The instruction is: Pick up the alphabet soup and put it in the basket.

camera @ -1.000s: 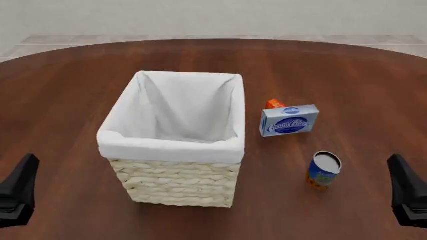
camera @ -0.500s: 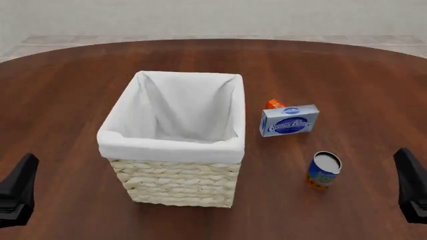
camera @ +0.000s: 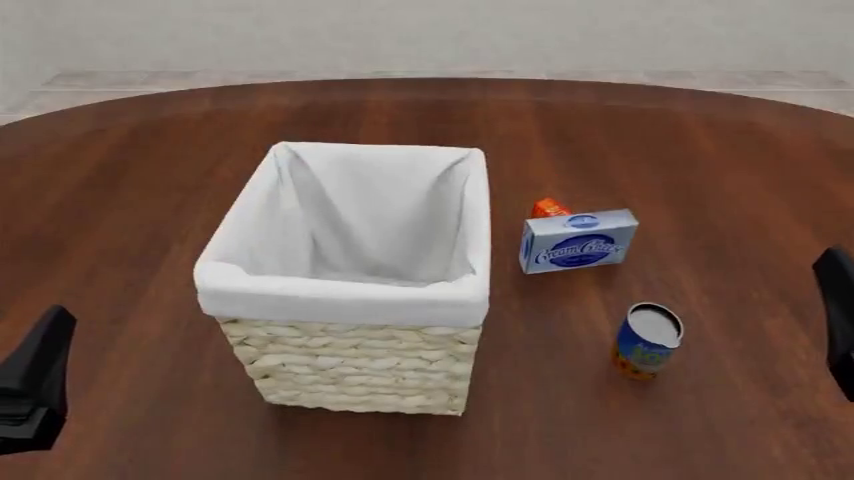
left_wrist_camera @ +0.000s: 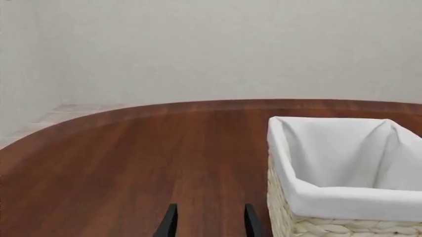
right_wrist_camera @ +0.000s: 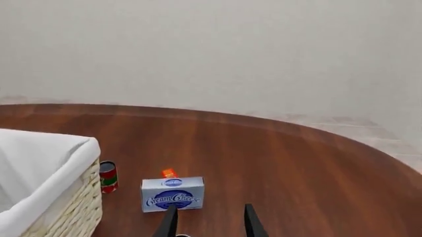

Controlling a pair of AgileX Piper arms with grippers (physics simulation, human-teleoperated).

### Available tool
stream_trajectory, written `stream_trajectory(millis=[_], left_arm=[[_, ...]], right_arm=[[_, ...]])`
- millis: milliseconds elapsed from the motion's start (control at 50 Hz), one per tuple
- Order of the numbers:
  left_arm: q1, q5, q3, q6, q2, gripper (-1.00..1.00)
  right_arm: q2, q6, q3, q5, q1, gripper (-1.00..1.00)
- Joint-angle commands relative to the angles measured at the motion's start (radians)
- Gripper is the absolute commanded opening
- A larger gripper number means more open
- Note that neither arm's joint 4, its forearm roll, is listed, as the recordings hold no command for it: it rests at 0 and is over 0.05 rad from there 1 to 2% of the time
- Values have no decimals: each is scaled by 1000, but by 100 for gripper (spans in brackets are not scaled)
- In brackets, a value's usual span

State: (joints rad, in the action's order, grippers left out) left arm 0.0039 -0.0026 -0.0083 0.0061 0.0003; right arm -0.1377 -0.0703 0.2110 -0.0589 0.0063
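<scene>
The alphabet soup [camera: 649, 340], a small blue and orange-yellow can with a pale top, stands upright on the table, right of the basket's near corner. The basket [camera: 340, 292] is woven cream wicker with a white liner and fills the table's middle; it also shows as the basket [left_wrist_camera: 343, 200] and the basket [right_wrist_camera: 59, 197]. My left gripper [left_wrist_camera: 208, 207] is open over bare wood beside the basket and sits low at the left as left gripper [camera: 38, 382]. My right gripper [right_wrist_camera: 209, 207] is open and empty; right gripper [camera: 838, 322] is at the right edge, right of the can.
A blue-and-white cream cheese box [camera: 578, 241] lies behind the soup, with a small orange-red item [camera: 549, 208] just beyond it. The right wrist view shows the box [right_wrist_camera: 173, 193] and a red-and-green can [right_wrist_camera: 108, 177] by the basket's far side. The round wooden table [camera: 694, 150] ends at the back.
My right gripper has slid further right and a little up, so less of it shows at the frame's edge. The left gripper and the objects have not moved.
</scene>
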Motion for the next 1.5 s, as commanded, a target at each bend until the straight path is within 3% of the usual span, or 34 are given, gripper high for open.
stream_trajectory(millis=[20, 620, 1180, 1500], left_arm=[[4, 4, -7, 1, 0, 100], [3, 23, -21, 6, 0, 100], [3, 21, -19, -1, 0, 100], [-7, 26, -22, 1, 0, 100]], right_arm=[[-94, -13, 76, -3, 12, 100], [-258, -58, 166, -29, 27, 100], [-375, -67, 179, -33, 31, 100], [-423, -46, 175, -27, 54, 100]])
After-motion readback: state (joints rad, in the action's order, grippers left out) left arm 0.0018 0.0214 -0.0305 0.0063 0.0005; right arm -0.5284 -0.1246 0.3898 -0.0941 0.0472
